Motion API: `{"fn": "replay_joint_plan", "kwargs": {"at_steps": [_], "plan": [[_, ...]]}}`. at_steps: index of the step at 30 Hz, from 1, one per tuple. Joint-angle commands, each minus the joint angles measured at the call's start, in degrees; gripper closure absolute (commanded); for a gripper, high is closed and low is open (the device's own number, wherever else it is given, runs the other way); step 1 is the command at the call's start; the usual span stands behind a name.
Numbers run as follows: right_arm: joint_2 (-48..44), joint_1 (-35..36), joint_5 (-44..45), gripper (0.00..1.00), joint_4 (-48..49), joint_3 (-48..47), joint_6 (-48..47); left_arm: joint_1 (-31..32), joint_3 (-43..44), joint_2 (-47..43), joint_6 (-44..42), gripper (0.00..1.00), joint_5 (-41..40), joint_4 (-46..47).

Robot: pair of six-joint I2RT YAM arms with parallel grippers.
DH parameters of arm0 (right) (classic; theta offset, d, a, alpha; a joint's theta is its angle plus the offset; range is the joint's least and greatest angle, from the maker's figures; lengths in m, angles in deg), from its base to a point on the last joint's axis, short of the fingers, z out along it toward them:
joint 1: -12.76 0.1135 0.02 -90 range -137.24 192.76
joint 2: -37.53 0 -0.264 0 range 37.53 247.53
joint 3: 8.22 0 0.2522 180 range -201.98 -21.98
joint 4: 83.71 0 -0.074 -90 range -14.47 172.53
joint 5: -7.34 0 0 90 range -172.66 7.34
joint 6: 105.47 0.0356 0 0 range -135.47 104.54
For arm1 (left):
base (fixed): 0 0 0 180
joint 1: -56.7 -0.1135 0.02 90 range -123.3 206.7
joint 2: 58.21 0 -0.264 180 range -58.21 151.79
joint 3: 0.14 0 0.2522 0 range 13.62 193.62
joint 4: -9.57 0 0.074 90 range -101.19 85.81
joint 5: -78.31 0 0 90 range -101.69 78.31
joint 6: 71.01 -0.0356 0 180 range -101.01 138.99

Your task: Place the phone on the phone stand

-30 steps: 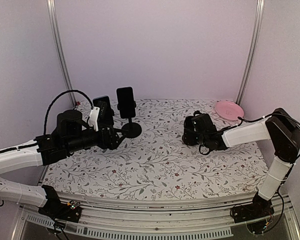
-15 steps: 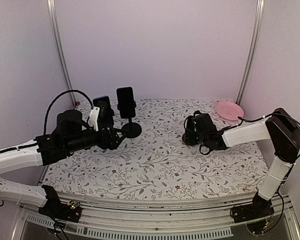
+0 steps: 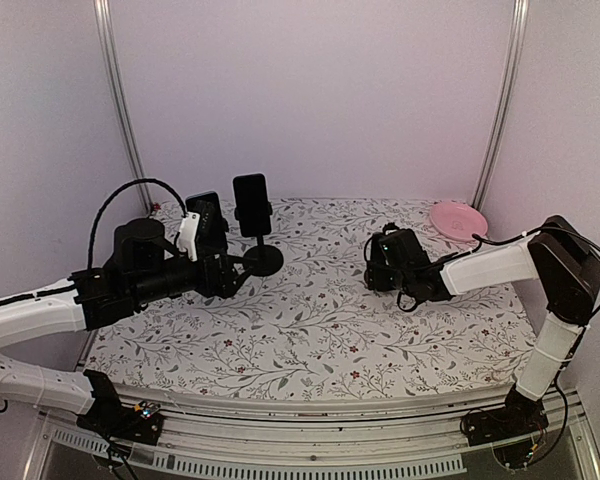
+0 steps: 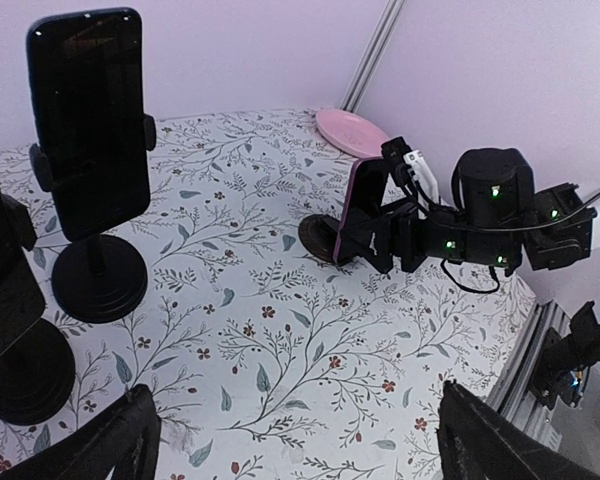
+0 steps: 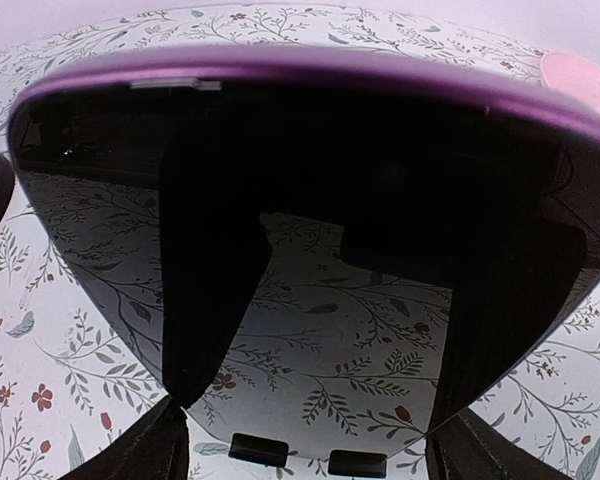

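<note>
Right arm's fingers (image 5: 155, 450) grasp the purple-cased phone (image 4: 363, 205) across its width and hold it upright. It sits well right of the black stand (image 4: 98, 280) that already carries a black phone (image 4: 88, 115), over the floral-print surface (image 4: 280, 350). A dark round stand base (image 4: 318, 238) lies at the purple phone's foot; whether it's seated there, cannot tell. Left arm's fingers (image 4: 110, 450) are spread wide and empty, near the black stand. Judged late stage: seating and release left.

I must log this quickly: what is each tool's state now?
Left tool: open, holding nothing.
Right tool: around the purple phone; whether it grips cannot be told.
</note>
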Motion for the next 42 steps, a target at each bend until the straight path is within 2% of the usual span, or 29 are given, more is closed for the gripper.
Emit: {"fn": "replay_joint_plan", "kwargs": {"at_steps": [1, 7, 12, 22, 32, 42], "plan": [[0.8, 0.7, 1.3, 0.19, -0.6, -1.8, -1.0, 0.7, 1.5, 0.5, -0.9, 0.03, 0.2, 1.3], [0.8, 0.6, 1.2, 0.27, -0.8, -1.8, -1.0, 0.7, 1.7, 0.6, -1.0, 0.03, 0.2, 1.3], [0.8, 0.6, 1.2, 0.28, -0.9, -1.9, -0.9, 0.7, 1.6, 0.5, -1.0, 0.03, 0.2, 1.3], [-0.5, 0.6, 1.5, 0.21, -2.2, -1.9, 0.2, 0.7, 1.7, 0.5, -1.1, 0.03, 0.1, 1.1], [-4.7, 0.6, 0.6, 0.0, -3.9, -1.1, 1.3, 0.8, 1.2, 0.3, -1.0, 0.03, -0.5, 1.1], [-10.4, 0.7, -2.1, 0.01, -4.0, 1.7, 2.5, 0.7, -0.1, -1.1, -0.4, 0.03, -2.4, 1.4]]}}
